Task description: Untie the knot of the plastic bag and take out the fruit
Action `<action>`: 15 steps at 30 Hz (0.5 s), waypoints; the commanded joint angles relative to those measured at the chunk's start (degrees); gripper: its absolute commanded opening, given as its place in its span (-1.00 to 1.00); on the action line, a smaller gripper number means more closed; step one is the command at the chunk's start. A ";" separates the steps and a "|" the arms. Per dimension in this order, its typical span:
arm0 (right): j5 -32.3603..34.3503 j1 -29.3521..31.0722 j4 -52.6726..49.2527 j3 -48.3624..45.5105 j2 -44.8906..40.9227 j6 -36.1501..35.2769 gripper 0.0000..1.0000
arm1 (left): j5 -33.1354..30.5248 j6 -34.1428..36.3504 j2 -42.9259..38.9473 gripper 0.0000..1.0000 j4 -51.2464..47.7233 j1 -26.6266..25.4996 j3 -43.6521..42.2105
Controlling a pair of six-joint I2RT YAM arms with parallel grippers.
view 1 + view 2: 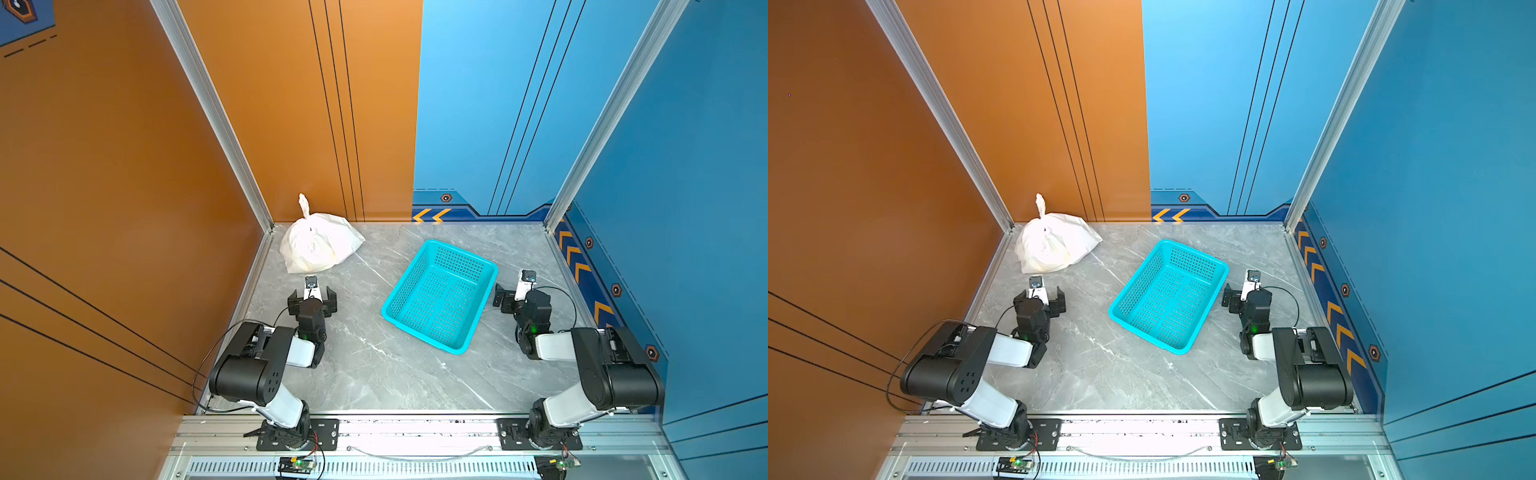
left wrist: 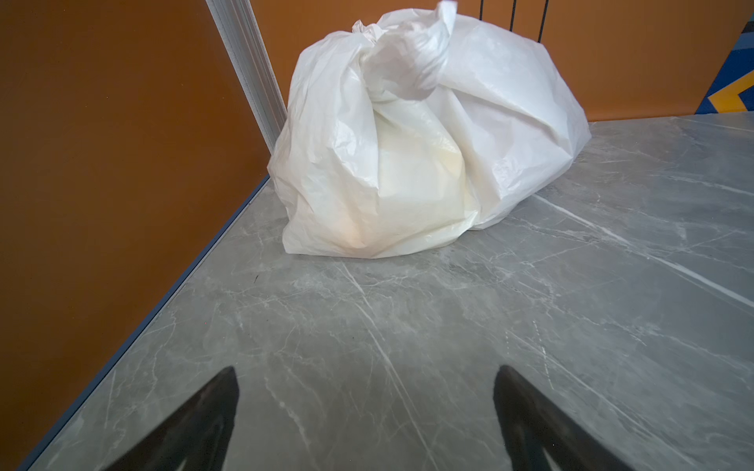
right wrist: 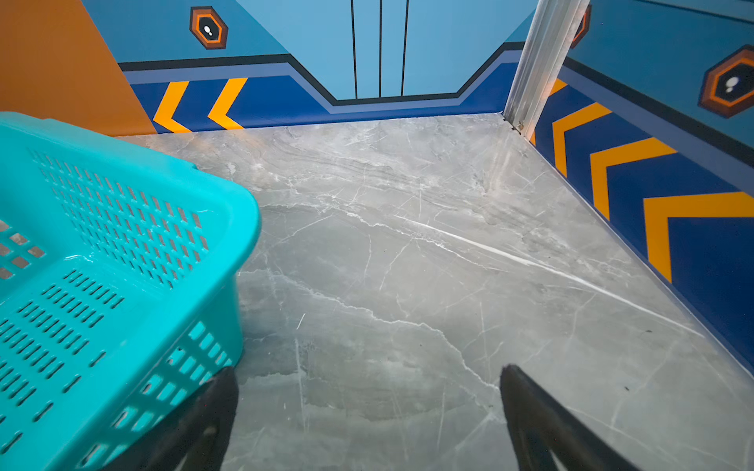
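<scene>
The white plastic bag (image 1: pixel 320 245) (image 1: pixel 1054 246) sits tied at the table's far left corner, close to the orange wall. Its knot (image 1: pixel 304 205) (image 1: pixel 1040 204) stands up as a twisted tail. In the left wrist view the plastic bag (image 2: pixel 408 155) fills the far middle, with the knot (image 2: pixel 408 57) on top. The fruit is hidden inside; only a faint yellowish shade shows through. My left gripper (image 1: pixel 311 297) (image 1: pixel 1040 299) (image 2: pixel 367 371) is open, a short way in front of the bag, empty. My right gripper (image 1: pixel 503 299) (image 1: pixel 1231 299) (image 3: pixel 369 369) is open and empty beside the basket.
A teal perforated basket (image 1: pixel 465 252) (image 1: pixel 1196 251) (image 3: pixel 122 149) stands empty, turned at an angle, on the grey marble table (image 1: pixel 374 365), right of middle. Its right side almost touches one finger of the right gripper. Walls close off the left, back and right.
</scene>
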 commanded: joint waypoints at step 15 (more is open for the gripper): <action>-0.37 -0.23 -1.00 0.93 0.20 0.64 1.00 | 0.16 0.38 -0.09 0.96 -2.22 0.56 1.78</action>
